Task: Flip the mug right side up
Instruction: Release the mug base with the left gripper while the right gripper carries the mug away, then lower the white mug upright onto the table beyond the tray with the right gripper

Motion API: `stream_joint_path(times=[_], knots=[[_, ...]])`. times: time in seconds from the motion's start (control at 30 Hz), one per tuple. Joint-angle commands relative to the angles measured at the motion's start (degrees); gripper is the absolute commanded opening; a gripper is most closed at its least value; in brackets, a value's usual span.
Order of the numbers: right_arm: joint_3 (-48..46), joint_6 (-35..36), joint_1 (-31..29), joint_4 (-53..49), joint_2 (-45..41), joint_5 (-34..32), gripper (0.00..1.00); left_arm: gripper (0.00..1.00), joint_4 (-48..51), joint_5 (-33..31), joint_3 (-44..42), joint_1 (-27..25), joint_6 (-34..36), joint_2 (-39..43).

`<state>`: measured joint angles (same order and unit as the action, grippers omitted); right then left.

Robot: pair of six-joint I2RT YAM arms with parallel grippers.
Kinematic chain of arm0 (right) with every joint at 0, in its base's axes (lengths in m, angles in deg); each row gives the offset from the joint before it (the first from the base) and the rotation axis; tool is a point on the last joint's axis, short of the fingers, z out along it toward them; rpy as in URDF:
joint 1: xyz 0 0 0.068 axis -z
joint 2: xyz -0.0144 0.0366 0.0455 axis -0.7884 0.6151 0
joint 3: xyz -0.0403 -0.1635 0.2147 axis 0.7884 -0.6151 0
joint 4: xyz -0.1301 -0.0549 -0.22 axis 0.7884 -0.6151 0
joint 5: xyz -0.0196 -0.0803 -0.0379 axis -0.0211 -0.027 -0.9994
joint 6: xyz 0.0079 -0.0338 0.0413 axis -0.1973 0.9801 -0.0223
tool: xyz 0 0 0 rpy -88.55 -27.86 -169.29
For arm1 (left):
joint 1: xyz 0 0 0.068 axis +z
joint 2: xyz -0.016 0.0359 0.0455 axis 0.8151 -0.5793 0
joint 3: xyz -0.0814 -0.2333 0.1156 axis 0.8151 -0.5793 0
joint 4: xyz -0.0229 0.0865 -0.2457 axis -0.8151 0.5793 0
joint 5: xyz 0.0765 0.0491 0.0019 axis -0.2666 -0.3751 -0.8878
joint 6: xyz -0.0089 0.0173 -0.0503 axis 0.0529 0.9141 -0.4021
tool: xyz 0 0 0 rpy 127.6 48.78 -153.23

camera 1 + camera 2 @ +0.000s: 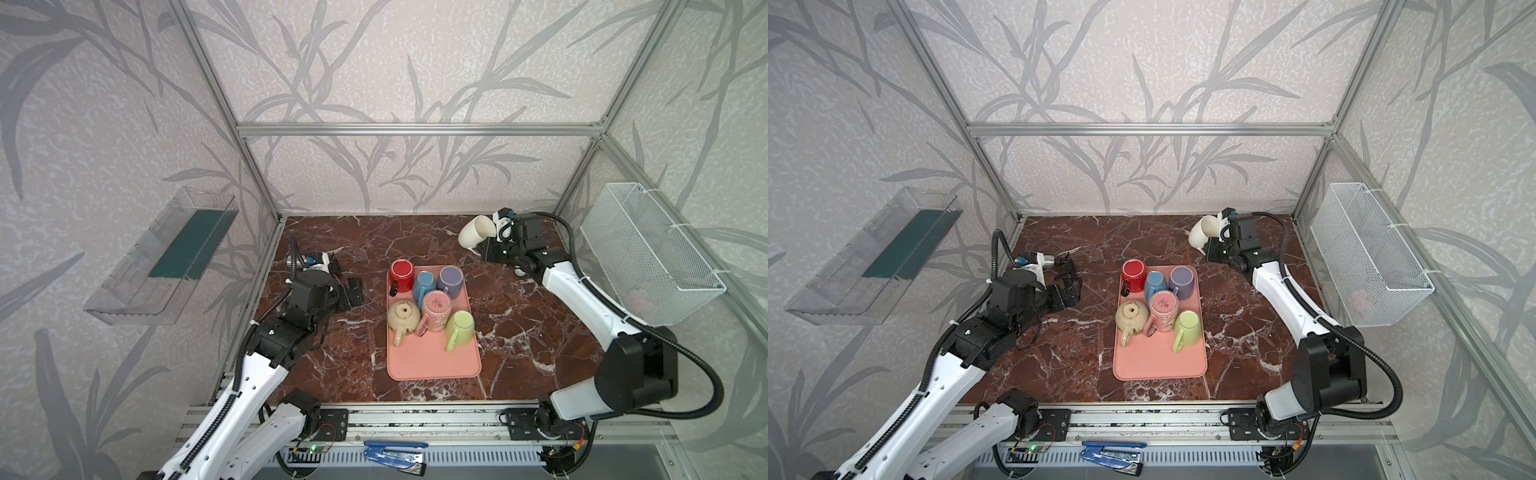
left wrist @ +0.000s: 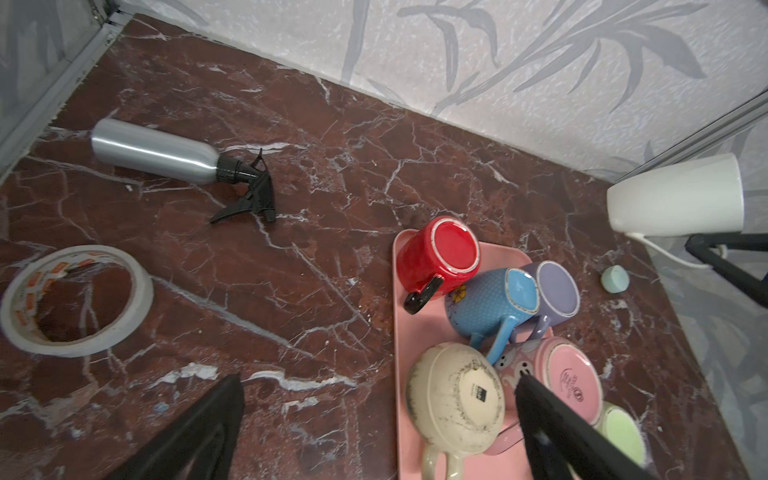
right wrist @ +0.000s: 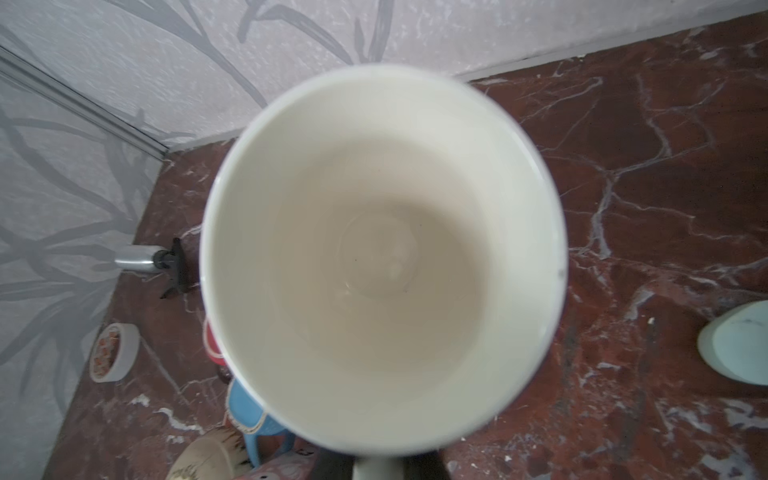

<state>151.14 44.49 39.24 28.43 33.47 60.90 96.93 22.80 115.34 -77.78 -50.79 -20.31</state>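
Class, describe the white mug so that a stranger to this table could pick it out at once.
Find the pink plastic tray in the middle of the red marble table. Beyond its far right corner, the right gripper holds a white ceramic mug, tilted. Only it is off the tray; the other six mugs crowd together on it.

**Mugs: 7.**
- 1 white mug (image 1: pixel 477 232), clamped in the right gripper (image 1: pixel 482 248).
- 6 on the tray, between the right gripper and the left gripper (image 1: pixel 352 291):
  - red mug (image 1: pixel 401 269)
  - blue mug (image 1: pixel 424 284)
  - purple mug (image 1: pixel 451 280)
  - pink mug (image 1: pixel 436 309)
  - cream mug (image 1: pixel 403 318)
  - green mug (image 1: pixel 461 326)

**Pink tray** (image 1: pixel 432 365): 1.

**Silver spray bottle** (image 2: pixel 153 151): 1, just beyond the left gripper.

**Tape roll** (image 2: pixel 66 347): 1, close by the left gripper.

**Teal disc** (image 2: pixel 615 279): 1, near the right gripper.

**Wire basket** (image 1: pixel 648 257): 1, outboard of the right gripper.

**Clear bin** (image 1: pixel 162 257): 1, outboard of the left gripper.

**Blue stapler** (image 1: pixel 395 455): 1, well behind both grippers.

**Grippers:** 2.
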Motion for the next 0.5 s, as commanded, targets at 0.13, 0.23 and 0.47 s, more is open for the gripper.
stream_joint_path(times=[0.13,0.23,0.47], knots=[[9.60,8.23,1.02,-5.70,6.81,-10.70,0.00,0.99,5.97,-4.20,1.22,0.18,5.51,0.87],[11.78,9.76,1.19,-6.84,9.56,-13.49,0.00,1.00,5.26,-2.80,0.36,0.20,6.25,0.85],[13.37,11.10,4.22,-6.57,16.37,-13.56,0.00,1.00,5.57,-1.88,-0.46,0.20,6.88,0.32]])
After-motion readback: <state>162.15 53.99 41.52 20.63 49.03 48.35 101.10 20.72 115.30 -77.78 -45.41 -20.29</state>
